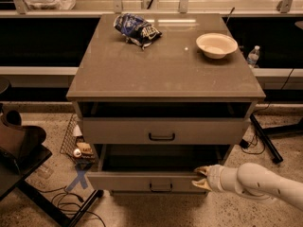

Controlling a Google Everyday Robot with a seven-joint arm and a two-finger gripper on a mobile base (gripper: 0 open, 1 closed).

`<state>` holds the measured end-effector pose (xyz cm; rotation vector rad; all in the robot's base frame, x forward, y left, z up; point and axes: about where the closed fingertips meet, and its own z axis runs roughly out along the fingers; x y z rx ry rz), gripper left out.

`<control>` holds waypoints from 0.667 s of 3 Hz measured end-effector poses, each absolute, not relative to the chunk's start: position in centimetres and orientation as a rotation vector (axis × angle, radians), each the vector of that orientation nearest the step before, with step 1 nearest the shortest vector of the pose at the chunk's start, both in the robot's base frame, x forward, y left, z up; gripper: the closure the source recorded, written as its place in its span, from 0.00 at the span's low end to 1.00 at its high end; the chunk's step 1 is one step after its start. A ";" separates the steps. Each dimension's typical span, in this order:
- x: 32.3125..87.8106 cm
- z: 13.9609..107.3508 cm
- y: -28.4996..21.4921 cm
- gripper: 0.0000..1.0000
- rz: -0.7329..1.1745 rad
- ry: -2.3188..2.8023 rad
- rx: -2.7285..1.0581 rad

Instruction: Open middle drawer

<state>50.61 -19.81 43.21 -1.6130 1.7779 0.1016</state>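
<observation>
The middle drawer (142, 181) is the low front panel with a small black bar handle (161, 187), below the taller-fronted top drawer (161, 130). It stands pulled out toward the camera, and its inside is dark with shadow. My gripper (201, 178) comes in from the lower right on a white arm (265, 183). It sits at the right end of the middle drawer's front panel. Its two tan fingertips (202, 170) are apart, one at the panel's top edge and one lower. The lowest drawer is hidden beneath the pulled-out one.
On the cabinet top (165, 74) lie a blue chip bag (136, 29) and a white bowl (216, 44). A water bottle (253, 56) stands at the far right. A dark chair (19, 150), a wire basket (78, 143) and floor cables (71, 205) are at the left.
</observation>
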 end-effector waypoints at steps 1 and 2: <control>50.6 43.2 -19.8 1.00 0.102 1.778 -1.613; 50.6 42.8 -19.9 1.00 0.111 1.789 -1.622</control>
